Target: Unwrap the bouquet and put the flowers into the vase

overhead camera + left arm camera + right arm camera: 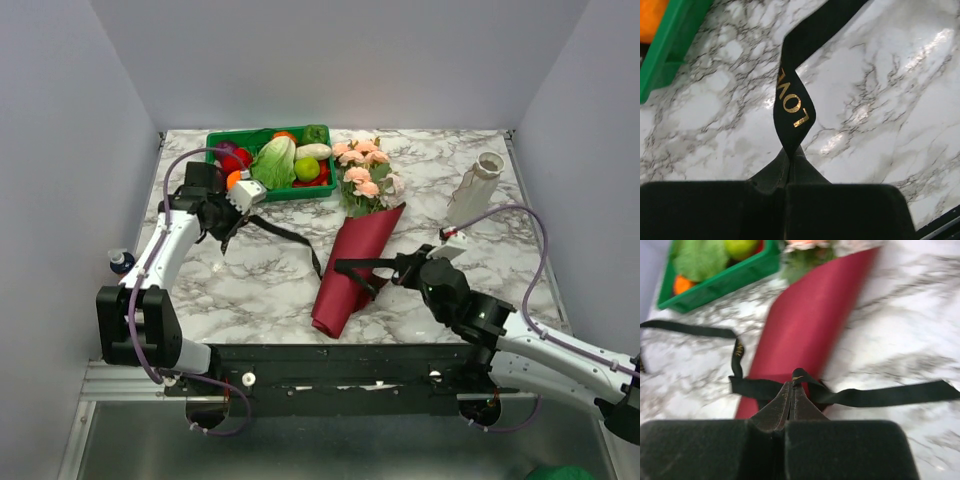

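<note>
Right wrist shows the right tool pinching limp, likely slippery ribbon at its tips, left wrist shows the left tool pinching the tail, around a bouquet that looks light and crushable.

A white worktop veined in grey marble lies between plain pale grey walls. Towards its far left sits a green tray. Inside lie a leafy lettuce, a round green fruit just beside it, a pale long vegetable, a green pepper in the far corner and red pieces at the left end. Off the worktop's left edge stands what may be a small blue-capped bottle.
</note>
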`<state>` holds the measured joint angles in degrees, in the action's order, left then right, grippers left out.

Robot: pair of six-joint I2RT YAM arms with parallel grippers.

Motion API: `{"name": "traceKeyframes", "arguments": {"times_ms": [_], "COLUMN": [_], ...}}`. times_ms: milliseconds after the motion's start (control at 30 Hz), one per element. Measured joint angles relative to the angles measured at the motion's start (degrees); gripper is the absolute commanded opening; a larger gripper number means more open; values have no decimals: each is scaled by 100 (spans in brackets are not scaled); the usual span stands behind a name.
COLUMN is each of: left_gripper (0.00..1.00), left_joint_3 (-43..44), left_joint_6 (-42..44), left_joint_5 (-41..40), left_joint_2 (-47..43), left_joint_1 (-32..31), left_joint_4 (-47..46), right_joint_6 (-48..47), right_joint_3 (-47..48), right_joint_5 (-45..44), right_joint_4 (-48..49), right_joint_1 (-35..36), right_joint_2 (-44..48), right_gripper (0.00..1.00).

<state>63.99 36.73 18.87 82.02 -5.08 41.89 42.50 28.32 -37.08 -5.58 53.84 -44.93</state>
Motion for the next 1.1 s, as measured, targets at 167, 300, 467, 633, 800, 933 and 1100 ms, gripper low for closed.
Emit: {"name": "traceKeyframes", "arguments": {"times_ms": [167, 300, 467, 633, 800, 933, 1100], "left_gripper": [7, 43, 98, 99, 99, 99, 99], "left_joint_3": [-155, -282, -195, 195, 527, 223, -144], "left_joint_6": [-33, -120, -254, -350, -374, -376, -516], "left_joint_5": [-334, -741, -901, -575, 225, 634, 686], "left_joint_2": [-122, -122, -129, -258, -417, -437, -35], "left_joint_1": [560, 695, 688, 507, -466, -1388, -1847], "left_joint_4": [-81, -142, -101, 236, 505, 446, 267], "right_joint_6": [782, 1971, 3375, 3858, 3209, 1497, 125], "right_joint_3": [52, 343, 826, 1458, 2013, 2037, 1971], "right_joint_5": [-761, -1266, -1648, -2011, -2277, -1980, -1204], "right_joint_4": [-1556, -3217, -4962, -5851, -5974, -4839, -3595], "right_joint_1": [-210, -286, -295, -372, -667, -704, -590], "right_joint_2": [199, -39, -271, -321, -66, -2, -667], "right_gripper": [1, 1, 57, 80, 84, 84, 84]}}
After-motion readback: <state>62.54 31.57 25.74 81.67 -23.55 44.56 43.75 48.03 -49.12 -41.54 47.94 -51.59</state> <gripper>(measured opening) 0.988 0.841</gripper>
